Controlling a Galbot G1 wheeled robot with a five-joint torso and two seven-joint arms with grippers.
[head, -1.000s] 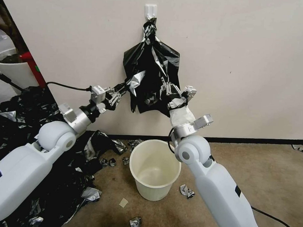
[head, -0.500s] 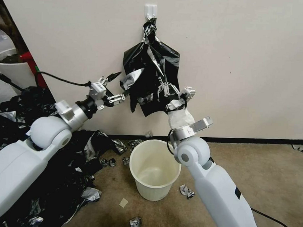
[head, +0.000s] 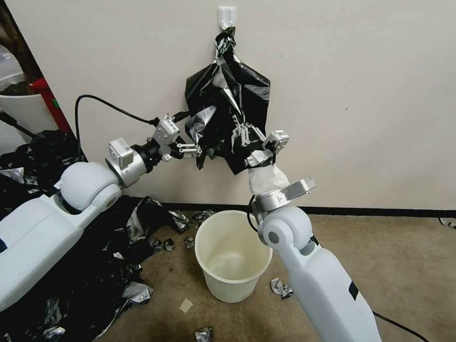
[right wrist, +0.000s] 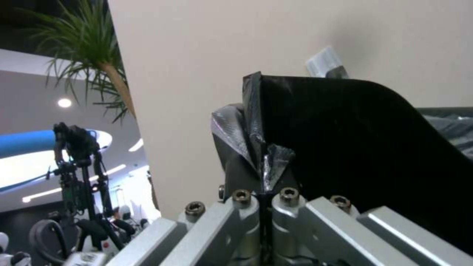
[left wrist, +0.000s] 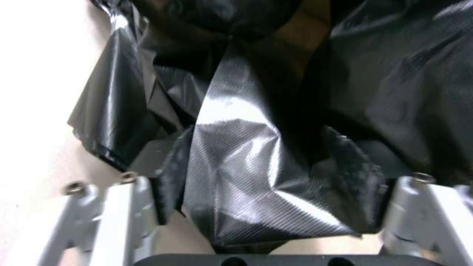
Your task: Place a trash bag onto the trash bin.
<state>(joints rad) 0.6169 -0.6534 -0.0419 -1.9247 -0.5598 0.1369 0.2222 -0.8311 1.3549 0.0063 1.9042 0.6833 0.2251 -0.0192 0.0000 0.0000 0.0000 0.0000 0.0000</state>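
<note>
A black bundle with a knotted top (head: 225,98) hangs from a white wall hook (head: 227,15). Its front sheet is the thin glossy trash bag (head: 199,121), whose silver-grey flap (left wrist: 246,159) lies between the spread fingers of my open left gripper (head: 194,133), also seen close up (left wrist: 261,173). My right gripper (head: 241,133) is shut on a fold of the bag's black plastic (right wrist: 268,162) at the bundle's lower middle, its jaws pressed together. The cream-white trash bin (head: 229,286) stands upright and empty on the carpet below both grippers.
A big heap of black plastic (head: 46,224) covers the floor at the left. Crumpled scraps (head: 281,287) lie around the bin. A white planter pot (head: 18,104) stands far left. The wall is right behind the bundle. A black cable (head: 110,104) loops above my left wrist.
My left gripper let go of the flap, opened and drew back left, then came back right with its fingers around the flap. My right gripper lifted its fold slightly up and left.
</note>
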